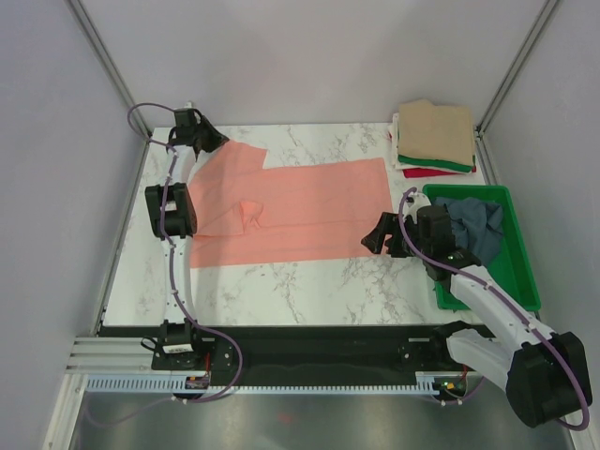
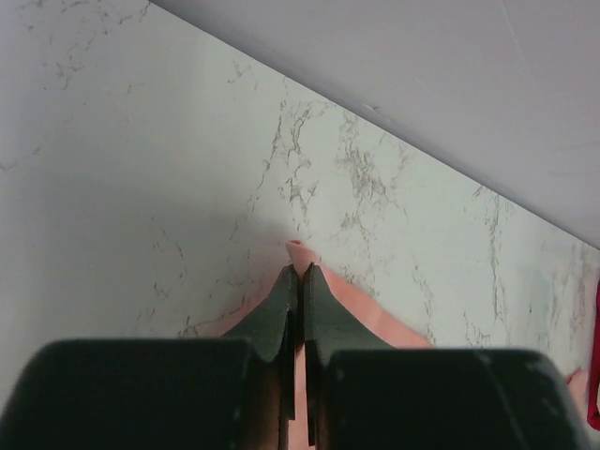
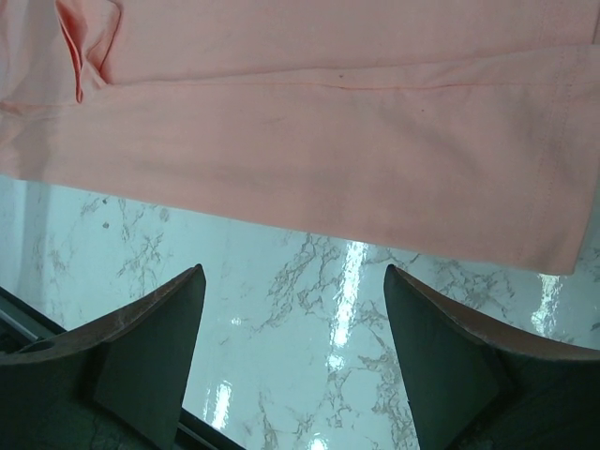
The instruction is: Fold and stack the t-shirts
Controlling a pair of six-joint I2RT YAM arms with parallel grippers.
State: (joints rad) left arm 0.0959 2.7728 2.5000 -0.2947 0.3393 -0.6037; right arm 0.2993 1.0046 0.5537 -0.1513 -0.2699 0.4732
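1. While the left gripper [image 1: 208, 141] sits at the far-left corner of the table [image 1: 300, 281], its fingers are pressed together on a corner of the salmon-pink t-shirt [image 1: 300, 211]. In the left wrist view a small tip of pink cloth pokes out past the closed tips.
2. Pink shirt lies spread flat on the marble, running from the far-left corner to right of centre. One small raised wrinkle [image 1: 248, 211] left of its middle. Near hem and right edge both run straight.
3. Right gripper [image 1: 379, 236] hangs at the shirt's near-right corner, fingers spread wide with nothing between them. In the right wrist view the fingertips are over bare marble just near of the hem. Contact with the cloth is not visible.
4. Open room: a bare marble strip along the whole near side, between the hem and the arm bases. A second bare patch on the far side, right of the left gripper.
5. Far-right corner: folded stack with a tan t-shirt [image 1: 436, 131] on top and a green t-shirt [image 1: 441, 166] and red t-shirt [image 1: 422, 173] showing as edges beneath. Only a narrow gap of marble separates it from the pink shirt's far-right corner.
6. Green tray [image 1: 527, 267] runs along the right edge, just near of the stack. A slate blue-grey t-shirt [image 1: 478, 225] is bunched in its far half. Right arm [image 1: 487, 300] crosses the tray's left rim.
7. Left wall [image 1: 56, 187] stands close beside the left arm, so that side is tight.
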